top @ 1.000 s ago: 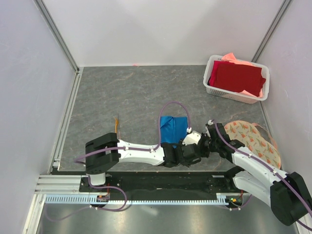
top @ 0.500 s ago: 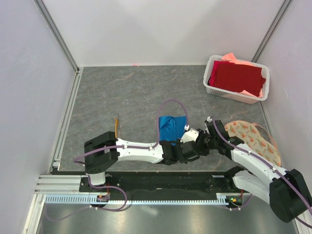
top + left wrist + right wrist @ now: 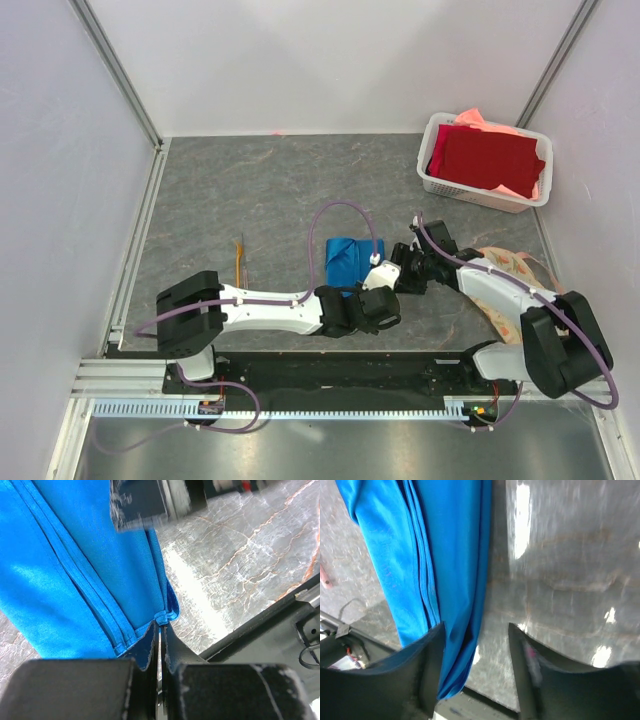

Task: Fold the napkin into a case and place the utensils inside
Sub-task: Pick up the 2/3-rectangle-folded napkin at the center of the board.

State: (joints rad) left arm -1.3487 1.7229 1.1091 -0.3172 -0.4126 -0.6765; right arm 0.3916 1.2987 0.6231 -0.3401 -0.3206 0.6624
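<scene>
Overview from top camera: blue napkin point(image 3: 345, 258) lies folded into a compact, roughly square shape on the grey table point(image 3: 250, 190), near the front edge and about mid-width. Both arms reach in to its near right corner. The left gripper point(image 3: 368, 290) is at that corner, and the right gripper point(image 3: 398, 272) is just beside it on the right. The utensils point(image 3: 240, 258), thin orange sticks, lie flat on the table well apart to the left of the napkin. A white basket point(image 3: 428, 170) sits in the far right corner with a dark red cloth point(image 3: 490, 160) on top of a salmon-pink cloth point(image 3: 475, 118). A floral mat point(image 3: 525, 280) is by the right edge, partly under the right arm.

Left wrist: the left gripper point(image 3: 160, 636) has its fingertips pressed together on the hemmed corner of the napkin point(image 3: 75, 565), with layered edges running diagonally up-left. A dark blurred part at the top sits over the cloth, cannot tell what it is.

Right wrist: the right gripper point(image 3: 477, 672) has its fingers apart and is clamped on nothing. The napkin point(image 3: 450, 555) hangs in folds, its lower end against the inner face of the left-hand finger. Bare table point(image 3: 560, 580) is to the right.
</scene>
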